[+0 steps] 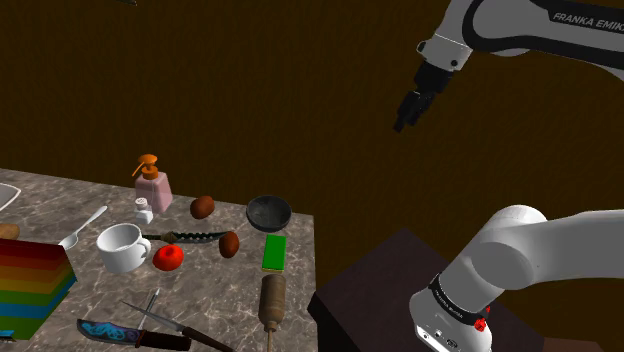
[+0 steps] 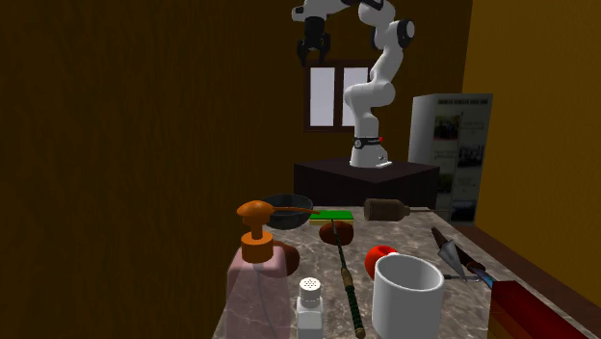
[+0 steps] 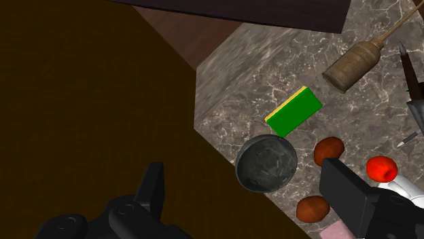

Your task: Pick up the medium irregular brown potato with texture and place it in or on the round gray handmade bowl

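In the shoulder view the end effector (image 1: 404, 121) hangs high in the air, well apart from the bowl (image 1: 269, 212) and off to the view's right of it, past the edge of the marble bench (image 1: 215, 285). The dark gray bowl stands on the bench near that edge. Two brown potatoes look much alike, and I cannot tell which one the task means. The first potato (image 1: 203, 207) lies near the bowl at the view's left. The second potato (image 1: 229, 244) lies near the bowl at the view's lower left. A green sponge (image 1: 274, 253) lies just below the bowl in this view.

In the second exterior view the end effector (image 2: 314, 56) is up by the window, far behind the bowl (image 2: 287, 207). One potato (image 2: 337, 231) sits just beside the bowl at the view's right.

In the wrist view the end effector (image 3: 243, 164) has its two black fingers standing wide apart, clasping nothing. The bowl (image 3: 266, 163) shows far below between them. One potato (image 3: 329, 151) lies between the bowl and a red tomato (image 3: 380, 167). The other (image 3: 313, 208) lies just beside the bowl, on the side away from the sponge (image 3: 293, 111).
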